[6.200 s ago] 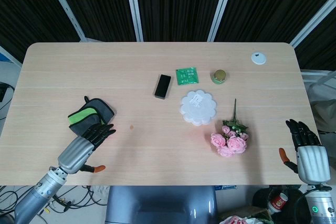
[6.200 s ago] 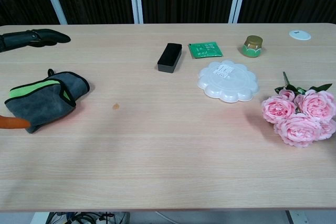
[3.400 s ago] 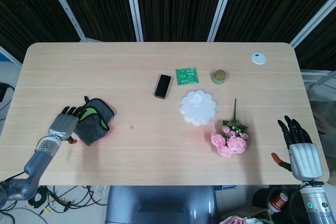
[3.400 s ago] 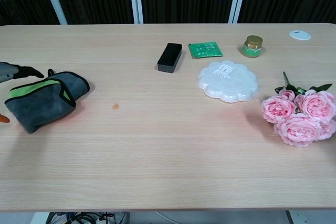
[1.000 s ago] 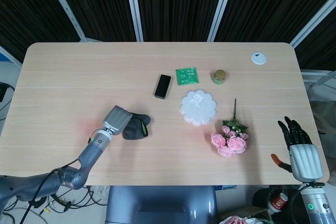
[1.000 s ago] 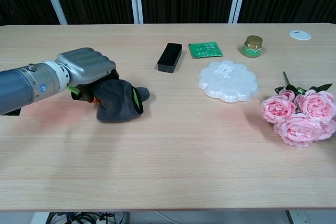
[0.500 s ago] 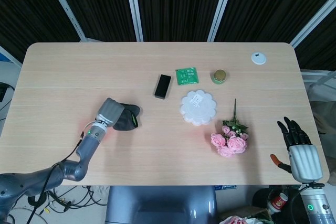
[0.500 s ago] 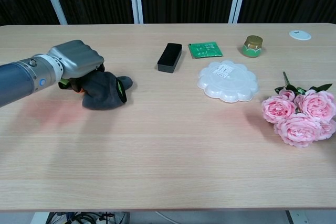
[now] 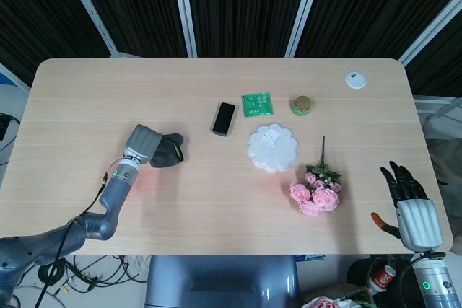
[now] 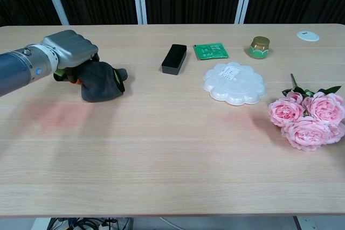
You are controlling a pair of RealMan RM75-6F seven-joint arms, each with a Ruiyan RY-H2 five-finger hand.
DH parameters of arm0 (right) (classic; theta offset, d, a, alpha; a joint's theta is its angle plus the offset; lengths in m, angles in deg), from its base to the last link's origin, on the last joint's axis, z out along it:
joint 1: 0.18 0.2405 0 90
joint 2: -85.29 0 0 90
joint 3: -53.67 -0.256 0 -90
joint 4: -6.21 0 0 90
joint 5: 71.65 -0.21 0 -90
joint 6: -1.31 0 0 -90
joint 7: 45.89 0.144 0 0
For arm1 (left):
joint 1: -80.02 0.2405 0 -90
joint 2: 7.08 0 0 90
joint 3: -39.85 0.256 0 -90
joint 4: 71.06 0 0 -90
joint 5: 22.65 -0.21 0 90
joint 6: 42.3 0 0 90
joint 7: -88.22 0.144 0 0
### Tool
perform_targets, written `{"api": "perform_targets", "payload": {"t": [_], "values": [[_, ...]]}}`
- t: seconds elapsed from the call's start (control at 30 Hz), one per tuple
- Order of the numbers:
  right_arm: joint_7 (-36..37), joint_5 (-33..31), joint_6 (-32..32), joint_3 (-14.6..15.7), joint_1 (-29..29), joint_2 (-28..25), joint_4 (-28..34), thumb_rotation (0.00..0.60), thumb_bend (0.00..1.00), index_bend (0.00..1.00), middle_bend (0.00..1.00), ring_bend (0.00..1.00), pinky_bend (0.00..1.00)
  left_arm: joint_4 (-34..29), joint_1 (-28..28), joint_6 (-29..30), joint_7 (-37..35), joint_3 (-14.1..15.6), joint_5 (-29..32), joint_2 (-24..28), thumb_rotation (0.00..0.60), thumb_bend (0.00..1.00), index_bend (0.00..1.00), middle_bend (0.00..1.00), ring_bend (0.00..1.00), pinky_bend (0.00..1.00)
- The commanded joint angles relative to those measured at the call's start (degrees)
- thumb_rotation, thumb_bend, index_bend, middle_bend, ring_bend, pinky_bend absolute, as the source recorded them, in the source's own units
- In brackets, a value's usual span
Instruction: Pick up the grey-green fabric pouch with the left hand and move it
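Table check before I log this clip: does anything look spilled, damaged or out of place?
Nothing stands out. The left hand grips the bunched pouch; the black box, white plate and pink roses lie undisturbed.

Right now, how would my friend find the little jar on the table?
Start at the white flower-shaped plate in the middle of the table. Look just past it, toward the far right, beside the flat green packet. The jar is small and round, green with a gold lid; nothing else near it stands up.

Black box (image 9: 224,118), green packet (image 9: 257,103), small jar (image 9: 301,104), white scalloped plate (image 9: 272,148), pink roses (image 9: 315,196), white disc (image 9: 354,80)
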Motion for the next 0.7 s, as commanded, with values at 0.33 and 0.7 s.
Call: {"api": "perform_targets", "payload": {"t": [0.33, 0.7], "values": [[0.4, -0.18, -0.49, -0.13, -0.28, -0.23, -0.06, 0.6, 0.1, 0.0, 0.0, 0.0, 0.19, -3.87, -1.56, 0.42, 0.96, 0.73, -2.0, -5.24, 0.6, 0.56, 0.71, 0.87, 0.77, 0.81], [0.77, 0.3, -0.81, 0.06, -0.43, -0.32, -0.18, 0.6, 0.1, 0.0, 0.0, 0.0, 0.19, -7.44, -2.23, 1.4, 2.85, 1.93, -3.73, -7.72, 0.6, 0.56, 0.71, 0.87, 0.77, 0.81]]}}
